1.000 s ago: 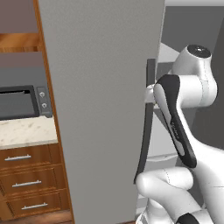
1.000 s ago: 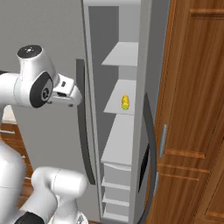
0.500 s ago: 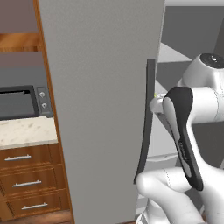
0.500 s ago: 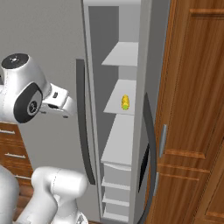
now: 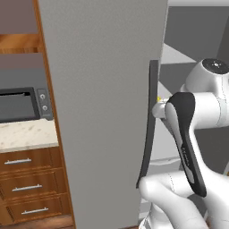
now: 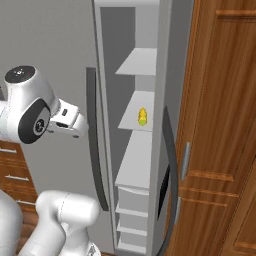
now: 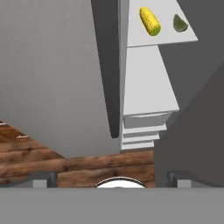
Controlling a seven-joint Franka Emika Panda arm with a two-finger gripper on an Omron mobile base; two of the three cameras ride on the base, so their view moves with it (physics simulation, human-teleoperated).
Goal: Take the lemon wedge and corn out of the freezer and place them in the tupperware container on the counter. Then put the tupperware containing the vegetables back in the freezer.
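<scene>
The freezer [image 6: 135, 165] stands open, with its pale shelves showing. The corn [image 6: 142, 117], a small yellow cob, lies on a middle shelf. In the hand view the corn [image 7: 149, 20] lies beside the greenish lemon wedge [image 7: 180, 24] on the same shelf, far ahead. My gripper [image 7: 112, 178] is open and empty, its fingertips [image 7: 41, 179] set wide apart. In the right base view the gripper [image 6: 79, 126] hangs left of the dark door handle [image 6: 95, 145], short of the opening. The tupperware container is out of view.
A closed grey door panel [image 5: 103, 112] with its curved handle [image 5: 150, 129] stands just left of the opening. To the far left a dark toaster oven [image 5: 22, 103] sits on the counter [image 5: 27, 134] above wooden drawers [image 5: 27, 188]. Brown cabinets [image 6: 220, 130] flank the freezer's right.
My hand has sunk lower and drawn back a little from the door handle, and the arm's upper links have swung down with it. The freezer and the food have not moved.
</scene>
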